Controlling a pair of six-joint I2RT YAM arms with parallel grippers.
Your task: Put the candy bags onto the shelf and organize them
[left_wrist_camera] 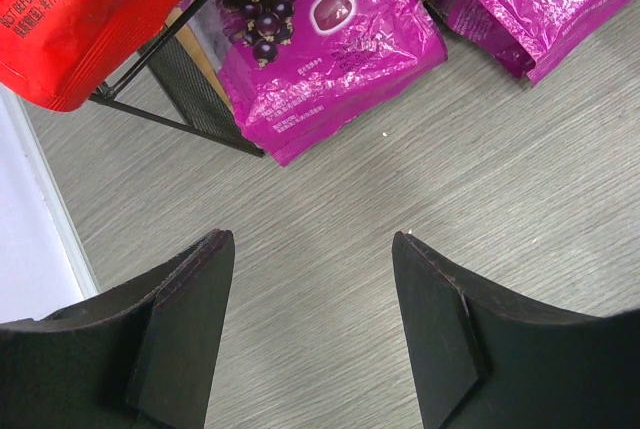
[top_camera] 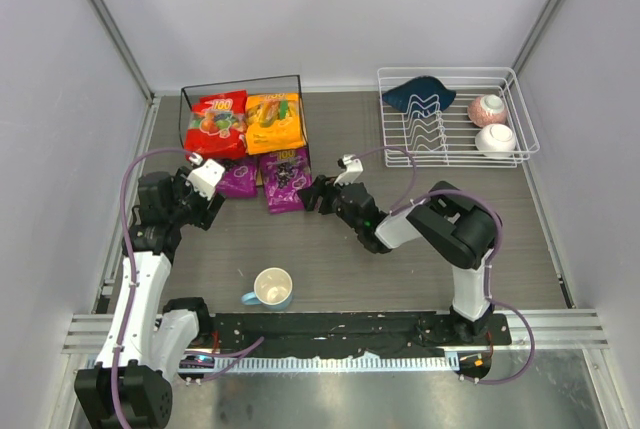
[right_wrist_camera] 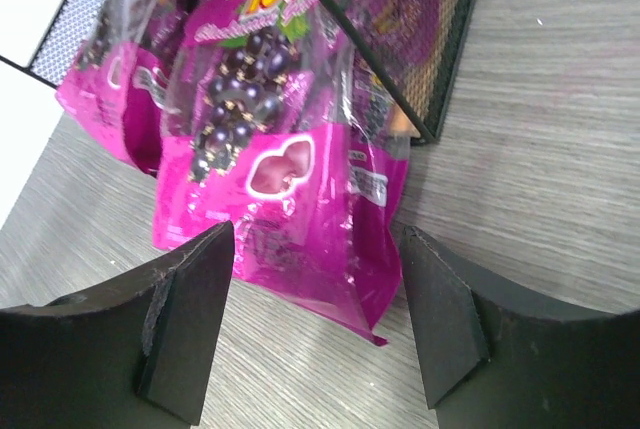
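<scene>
Gaping empty: left hand (left_wrist_camera: pixel 310 244) near left purple bag (left_wrist_camera: pixel 330 39), right hand (right_wrist_camera: pixel 315 234) over right purple bag (right_wrist_camera: pixel 270 129).

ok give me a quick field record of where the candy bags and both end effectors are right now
top tier of shelf: red bag, orange bag, side by side
low in shelf: left purple bag, right purple bag, both sticking out onto the table
left end effector: open, empty, above table near left purple bag
right end effector: open, empty, at right purple bag
elsewhere: mug on table; dish rack with two bowls and blue cloth
</scene>
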